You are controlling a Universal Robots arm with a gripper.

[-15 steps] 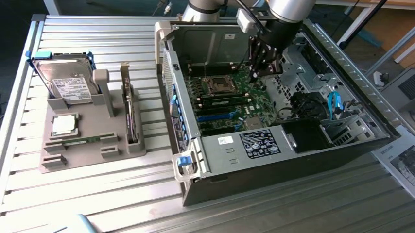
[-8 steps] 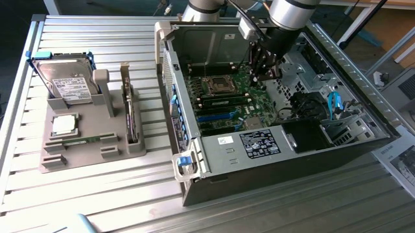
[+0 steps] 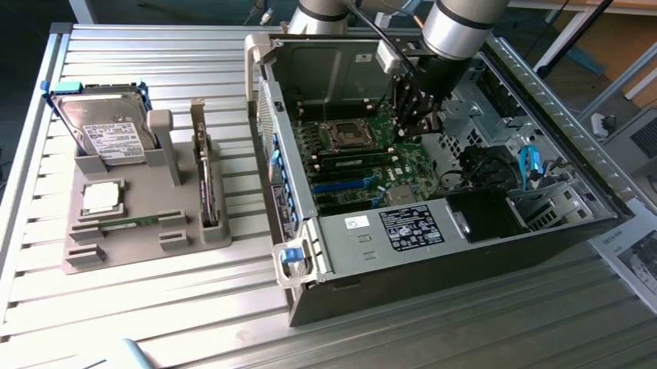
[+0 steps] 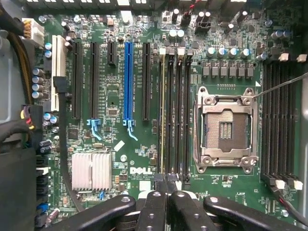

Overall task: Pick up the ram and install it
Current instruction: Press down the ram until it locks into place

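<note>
- I hang inside the open computer case (image 3: 431, 231), over the green motherboard (image 3: 359, 154), with my gripper (image 3: 419, 127) near the empty processor socket (image 4: 225, 129).
- My jaws are pressed together with nothing between them; in the wrist view my fingertips (image 4: 159, 185) meet just at the end of the memory slots (image 4: 174, 110).
- A ram (image 4: 163, 110) stands seated in one of those slots, a thin stick on edge.
- Another ram stick (image 3: 131, 223) lies flat in the grey holder tray (image 3: 144, 246) outside the case, on the exterior view's left, below the hard drive (image 3: 103, 131) and beside the silver processor chip (image 3: 103, 197).
</note>
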